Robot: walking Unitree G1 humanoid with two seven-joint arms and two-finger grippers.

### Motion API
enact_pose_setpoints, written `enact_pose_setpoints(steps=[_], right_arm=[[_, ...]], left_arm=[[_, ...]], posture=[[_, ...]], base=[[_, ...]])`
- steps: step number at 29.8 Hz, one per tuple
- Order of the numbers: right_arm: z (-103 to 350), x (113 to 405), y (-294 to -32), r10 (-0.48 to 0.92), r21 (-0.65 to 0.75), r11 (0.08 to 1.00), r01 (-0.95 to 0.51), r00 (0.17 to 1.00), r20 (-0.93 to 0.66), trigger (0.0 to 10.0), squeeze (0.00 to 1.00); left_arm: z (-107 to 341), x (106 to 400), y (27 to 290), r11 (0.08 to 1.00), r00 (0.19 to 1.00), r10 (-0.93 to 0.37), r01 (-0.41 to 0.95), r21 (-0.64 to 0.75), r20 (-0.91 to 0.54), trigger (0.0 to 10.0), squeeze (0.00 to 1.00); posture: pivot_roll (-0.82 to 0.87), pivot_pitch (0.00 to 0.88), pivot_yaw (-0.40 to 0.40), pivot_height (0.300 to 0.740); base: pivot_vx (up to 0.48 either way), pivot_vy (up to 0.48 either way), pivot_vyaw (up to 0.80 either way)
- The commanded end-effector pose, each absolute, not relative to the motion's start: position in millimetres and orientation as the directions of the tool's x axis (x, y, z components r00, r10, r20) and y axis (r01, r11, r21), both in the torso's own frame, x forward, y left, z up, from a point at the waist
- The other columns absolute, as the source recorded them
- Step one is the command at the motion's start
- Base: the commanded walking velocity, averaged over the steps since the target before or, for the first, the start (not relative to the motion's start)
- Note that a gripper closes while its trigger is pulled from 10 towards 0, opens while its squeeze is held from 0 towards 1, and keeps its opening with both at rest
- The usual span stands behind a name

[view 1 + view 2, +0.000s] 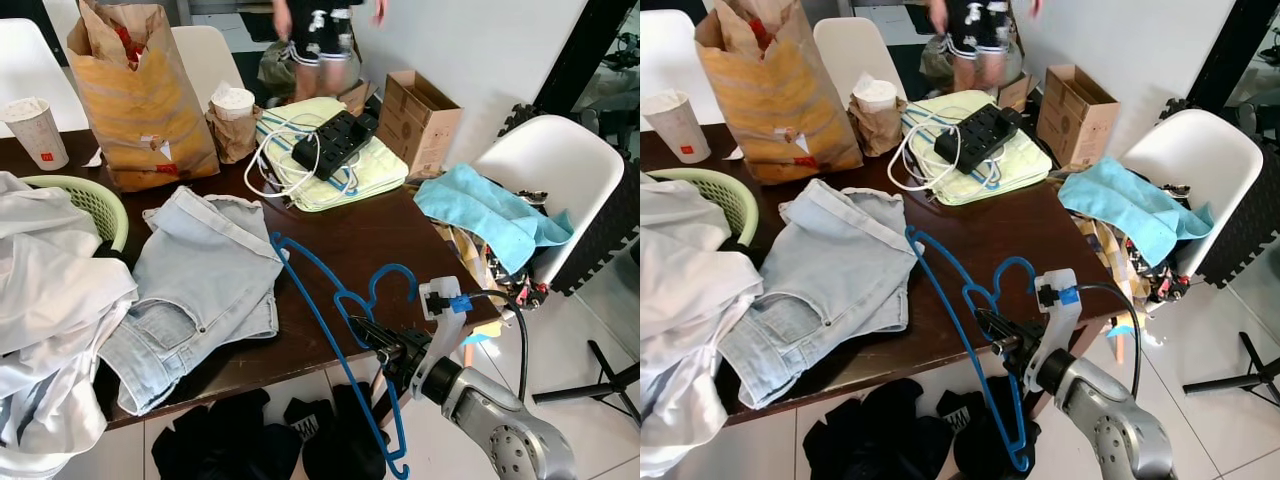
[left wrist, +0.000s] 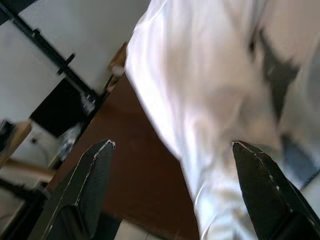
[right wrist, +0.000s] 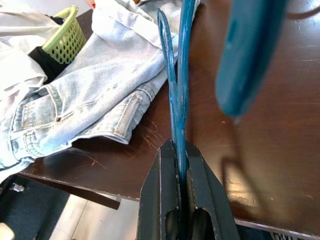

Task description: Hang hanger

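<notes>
Two black fingers of my right gripper [image 1: 365,331] are pressed tight on the blue hanger [image 1: 335,330], pinching its thin frame just below the hook at the near edge of the dark wooden table [image 1: 360,235], so one long arm of it slants up over the tabletop to the light denim shorts [image 1: 195,285] while the other hangs past the edge over dark clothes on the floor [image 1: 240,440]. My left gripper [image 2: 175,195] is spread wide and holds nothing, pointing at white cloth [image 2: 210,100] draped by the table's edge.
</notes>
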State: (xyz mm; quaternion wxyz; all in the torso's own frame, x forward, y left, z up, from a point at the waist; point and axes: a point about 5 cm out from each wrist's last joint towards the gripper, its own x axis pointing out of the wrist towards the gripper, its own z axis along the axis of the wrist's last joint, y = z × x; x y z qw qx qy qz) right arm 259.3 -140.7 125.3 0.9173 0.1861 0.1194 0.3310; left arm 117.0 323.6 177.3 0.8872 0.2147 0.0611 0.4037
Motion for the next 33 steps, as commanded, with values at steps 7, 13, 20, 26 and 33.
enact_pose_setpoints(steps=[7, 13, 20, 26, 33], right_arm=[[123, 256, -143, 0.643, 0.431, 0.717, -0.547, 0.758, -0.106, 10.0, 0.0], [123, 256, -144, 0.641, 0.431, 0.719, -0.545, 0.76, -0.106, 10.0, 0.0], [123, 256, -144, 0.64, 0.433, 0.719, -0.544, 0.761, -0.106, 10.0, 0.0], [123, 257, -144, 0.641, 0.435, 0.717, -0.544, 0.761, -0.105, 10.0, 0.0], [123, 257, -144, 0.639, 0.435, 0.718, -0.543, 0.762, -0.103, 10.0, 0.0]], left_arm=[[161, 126, 323, 0.681, 0.729, 0.684, -0.651, 0.334, 0.027, 10.0, 0.0], [152, 125, 321, 0.703, 0.735, 0.678, -0.649, 0.291, -0.002, 10.0, 0.0], [146, 122, 317, 0.719, 0.741, 0.671, -0.643, 0.262, -0.024, 10.0, 0.0], [142, 125, 312, 0.762, 0.78, 0.626, -0.606, 0.228, -0.018, 10.0, 0.0], [146, 126, 315, 0.763, 0.788, 0.616, -0.601, 0.239, 0.015, 0.8, 0.0]], posture=[[-0.03, 0.144, -0.039, 0.74], [-0.03, 0.146, -0.039, 0.74], [-0.02, 0.15, -0.04, 0.74], [-0.02, 0.149, -0.04, 0.74], [-0.03, 0.146, -0.038, 0.74]], base=[[0.0, 0.0, 0.0], [0.0, 0.0, 0.0], [0.0, 0.0, 0.0], [0.0, 0.0, 0.0], [0.0, 0.0, 0.0]])
